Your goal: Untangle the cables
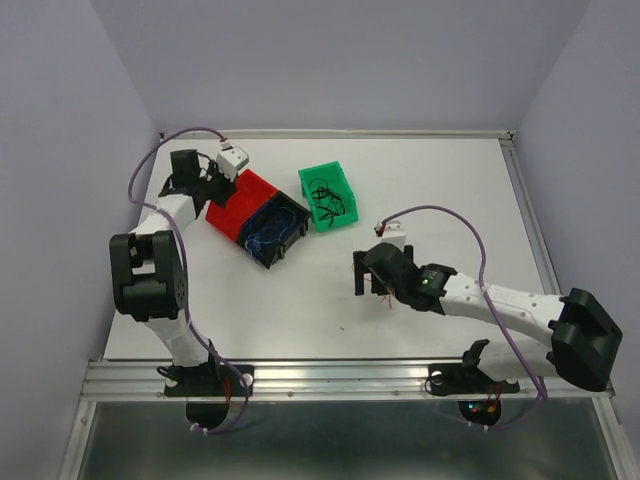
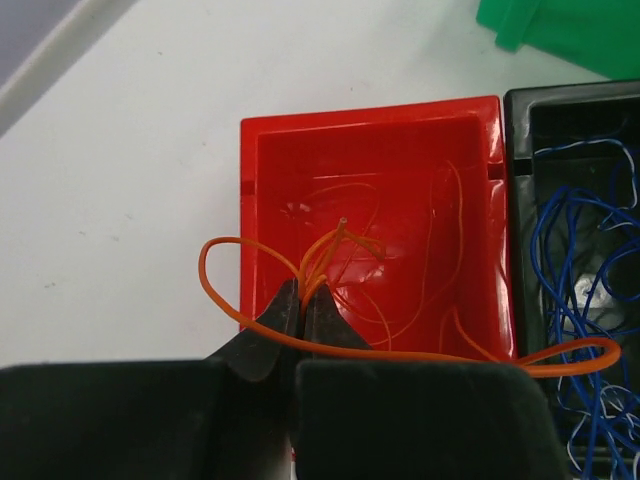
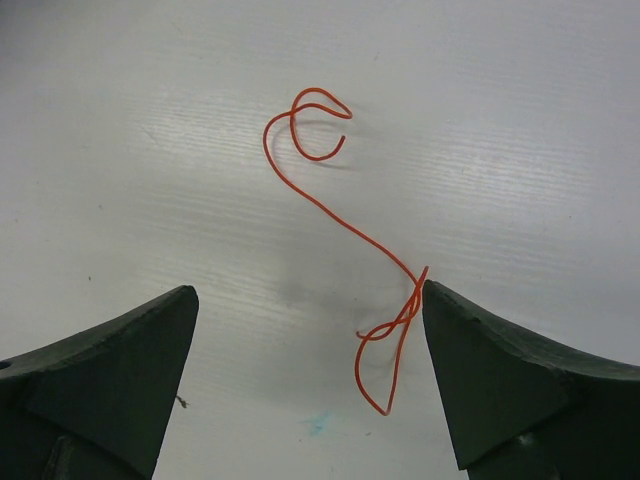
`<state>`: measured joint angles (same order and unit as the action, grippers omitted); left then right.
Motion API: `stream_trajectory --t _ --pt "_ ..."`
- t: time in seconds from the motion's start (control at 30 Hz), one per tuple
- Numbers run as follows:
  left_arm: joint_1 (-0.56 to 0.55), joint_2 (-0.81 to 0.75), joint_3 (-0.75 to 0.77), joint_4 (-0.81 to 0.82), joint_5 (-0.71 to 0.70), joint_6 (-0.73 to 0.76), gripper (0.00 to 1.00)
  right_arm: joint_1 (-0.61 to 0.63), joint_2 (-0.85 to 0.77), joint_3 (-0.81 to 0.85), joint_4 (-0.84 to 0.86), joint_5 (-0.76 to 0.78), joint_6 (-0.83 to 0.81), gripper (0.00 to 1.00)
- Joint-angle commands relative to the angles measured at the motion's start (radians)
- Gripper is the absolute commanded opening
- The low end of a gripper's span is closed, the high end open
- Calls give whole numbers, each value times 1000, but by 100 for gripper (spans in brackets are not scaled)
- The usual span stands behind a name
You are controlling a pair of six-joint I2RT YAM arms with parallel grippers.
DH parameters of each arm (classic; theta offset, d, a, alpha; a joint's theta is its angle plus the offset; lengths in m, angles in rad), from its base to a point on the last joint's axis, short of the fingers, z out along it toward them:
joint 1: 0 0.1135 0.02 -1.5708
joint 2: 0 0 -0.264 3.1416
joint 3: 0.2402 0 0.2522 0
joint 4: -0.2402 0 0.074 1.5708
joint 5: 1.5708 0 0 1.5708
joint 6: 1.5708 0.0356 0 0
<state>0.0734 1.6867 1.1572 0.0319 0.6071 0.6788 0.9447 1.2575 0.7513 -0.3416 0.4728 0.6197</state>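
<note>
Red bin [image 2: 370, 108] near wall hidden behind left hand [image 2: 303, 305]; black bin [image 2: 518, 200] cropped right.

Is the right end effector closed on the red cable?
No, the right end effector stands open, the red cable lying loose between its jaws.

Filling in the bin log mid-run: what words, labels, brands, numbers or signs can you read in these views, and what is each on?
No readable text in any view.
Red bin, black bin, green bin: plain walls, no label.
White block on the left arm: too small to tell whether it bears any print.
Table: blank.
</note>
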Motion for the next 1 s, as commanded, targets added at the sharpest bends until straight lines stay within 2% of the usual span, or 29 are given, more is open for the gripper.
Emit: stream_trajectory --t 0.0,0.07,0.23,0.4,0.47,0.5,0.6,0.73,0.77,0.83,0.87,0.93,0.97 --pt "-49 57 12 -27 -78 53 0 -15 -15 -26 -19 -16 34 99" --pt "-57 85 21 -30 -116 41 0 -23 0 -35 -30 -19 41 99" --pt "-67 172 94 -168 -170 33 0 -60 34 -50 -36 -16 61 100" --pt "-70 206 108 -159 -211 2 0 -87 92 -44 -36 -42 77 100" --pt "-70 189 113 -159 -211 1 11 -96 106 -47 -36 -56 78 100" --pt "-70 179 114 -159 -216 -1 22 -103 117 -56 -37 -74 77 99" --pt "-70 124 114 -173 -211 5 40 -112 132 -63 -37 -117 78 91" --pt "-70 67 148 -243 -195 18 51 -113 131 -70 -40 -155 77 68" --pt "-98 47 162 -274 -194 21 54 -112 120 -67 -43 -154 74 57" --pt "-98 22 167 -299 -201 24 56 -112 108 -52 -45 -152 66 42" --pt "-99 -7 167 -311 -208 25 57 -113 97 -44 -43 -151 61 25" --pt "-100 -42 159 -332 -222 25 60 -112 71 -29 -43 -142 43 13" --pt "-100 -82 151 -342 -225 27 61 -112 63 -5 -42 -141 34 1"
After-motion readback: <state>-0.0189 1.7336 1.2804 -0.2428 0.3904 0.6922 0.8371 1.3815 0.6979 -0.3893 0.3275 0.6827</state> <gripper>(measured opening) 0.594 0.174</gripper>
